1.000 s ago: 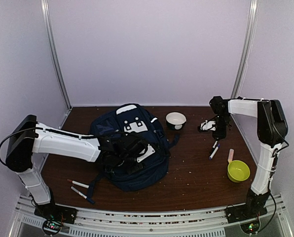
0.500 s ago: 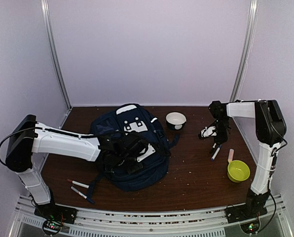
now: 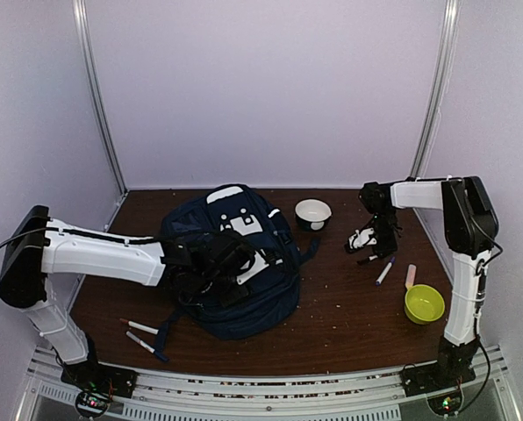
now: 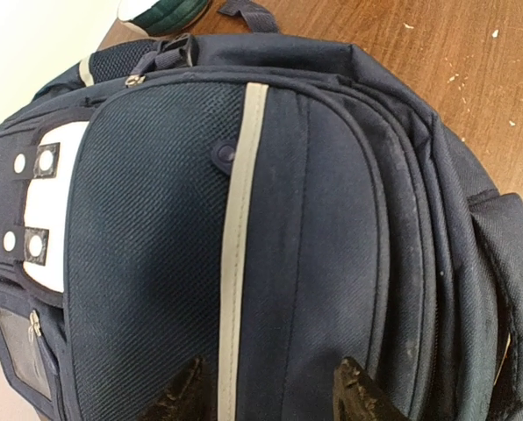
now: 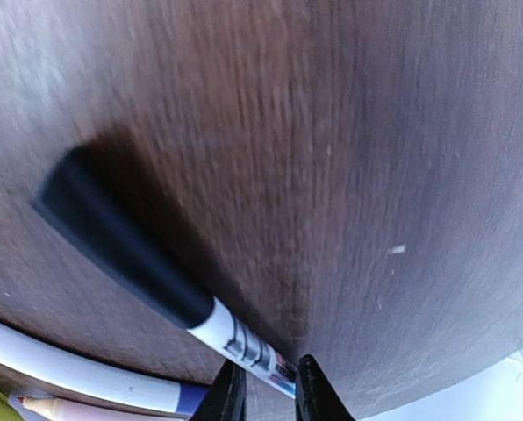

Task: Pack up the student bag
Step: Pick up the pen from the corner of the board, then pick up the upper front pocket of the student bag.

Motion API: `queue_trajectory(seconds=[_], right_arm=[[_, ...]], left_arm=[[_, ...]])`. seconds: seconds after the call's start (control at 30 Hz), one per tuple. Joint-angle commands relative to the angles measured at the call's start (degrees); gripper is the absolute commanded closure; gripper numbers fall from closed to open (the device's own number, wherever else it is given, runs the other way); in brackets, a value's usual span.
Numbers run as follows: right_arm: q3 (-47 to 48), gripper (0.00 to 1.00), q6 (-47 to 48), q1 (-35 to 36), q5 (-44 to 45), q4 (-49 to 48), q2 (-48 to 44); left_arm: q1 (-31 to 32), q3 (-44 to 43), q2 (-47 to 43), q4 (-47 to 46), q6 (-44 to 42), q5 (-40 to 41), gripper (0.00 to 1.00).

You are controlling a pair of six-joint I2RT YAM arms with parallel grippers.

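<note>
Your right claw (image 5: 263, 390) shifted left and clamped on a black-capped marker (image 5: 121, 254).
Your left claw (image 4: 270, 395), jaws apart, sat over the student bag (image 4: 314, 219) on the desk (image 3: 349, 316).

Brown table (image 3: 349, 324) with student bag (image 3: 244, 317), white bowl (image 3: 312, 211), yellow bowl (image 3: 424, 303), markers (image 3: 142, 328)

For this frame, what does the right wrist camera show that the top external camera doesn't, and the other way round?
Only the right wrist view: the printed label on the black-capped marker, and the right gripper closed on its white barrel, one finger on each side. Only the top external view: the student bag, the left gripper over it, a white bowl and two pens near the front left edge. Both: the held marker, and a second marker lying on the wooden table.
</note>
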State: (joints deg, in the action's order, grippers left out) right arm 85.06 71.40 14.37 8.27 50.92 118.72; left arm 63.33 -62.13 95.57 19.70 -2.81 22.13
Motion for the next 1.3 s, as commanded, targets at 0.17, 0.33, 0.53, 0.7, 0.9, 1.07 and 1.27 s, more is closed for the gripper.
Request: queue_trajectory(seconds=[0.17,0.33,0.53,0.7,0.9,1.07,1.27], right_arm=[[2.4,0.96,-6.9,1.9,-7.4,7.1,4.5],[2.7,0.99,-9.8,1.8,-10.4,8.7,1.1],[2.6,0.99,-13.7,1.9,-18.9,11.9,-6.0],[-0.3,0.99,-17.8,1.9,-24.5,12.0,-10.0],[-4.1,1.00,-20.5,1.9,-28.6,9.7,-14.6],[-5.7,1.00,-21.5,2.0,-31.3,9.8,-17.1],[-7.4,1.00,-22.2,2.1,-35.5,10.0,-20.6]], left_arm=[[0.0,2.4,-4.6,-1.0,2.2,1.3,0.51],[0.0,3.1,-6.2,-0.4,2.6,0.3,0.49],[-0.9,2.5,-5.2,0.7,2.6,-6.6,0.48],[-1.4,1.1,-3.5,0.0,1.9,-14.3,0.47],[-1.5,-4.9,4.2,4.4,1.1,-7.9,0.48],[-1.5,-9.3,8.4,8.3,0.7,-0.4,0.56],[-1.5,-10.0,4.5,8.4,1.2,3.5,0.81]])
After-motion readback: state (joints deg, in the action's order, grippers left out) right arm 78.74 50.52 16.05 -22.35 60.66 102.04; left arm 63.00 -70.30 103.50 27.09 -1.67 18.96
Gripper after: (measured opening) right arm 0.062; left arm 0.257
